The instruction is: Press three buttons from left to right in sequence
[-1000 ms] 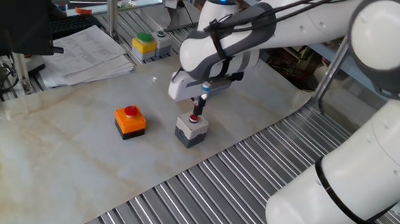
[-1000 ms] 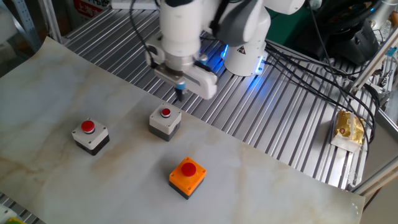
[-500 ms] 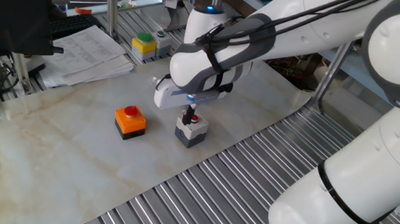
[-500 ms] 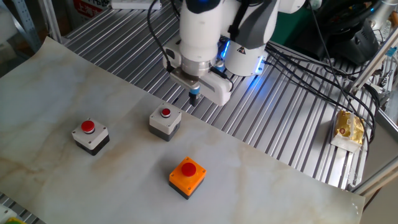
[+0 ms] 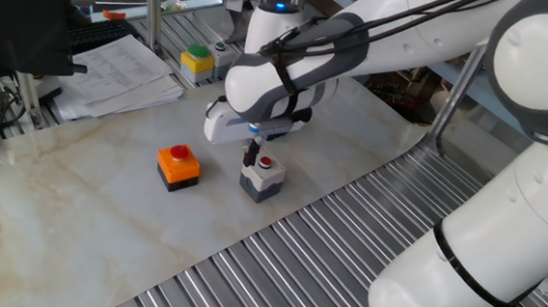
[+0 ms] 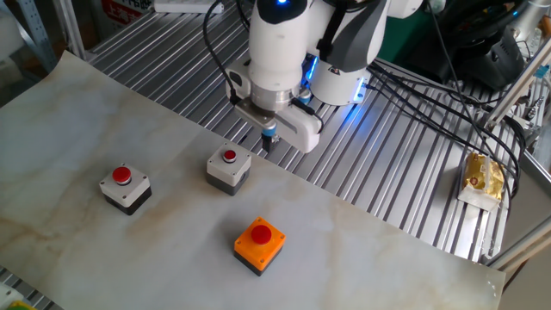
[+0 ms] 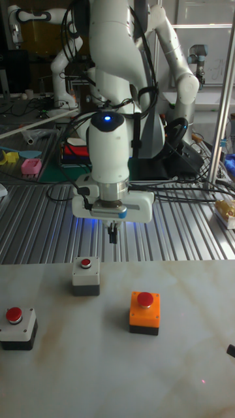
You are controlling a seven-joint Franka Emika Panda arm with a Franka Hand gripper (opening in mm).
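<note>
Marble-look sheet [image 6: 103, 120] over ribbed metal table [image 6: 387, 189].

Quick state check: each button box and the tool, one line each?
Orange box: on the table, untouched, nothing over it.
Grey box: upright on the table, tool beside it and above, not touching.
White-topped box: on the table, untouched, away from the arm.
Yellow box: at the table's far edge, green button, untouched.
Tool: raised off the buttons, holds nothing; finger gap not visible.
</note>
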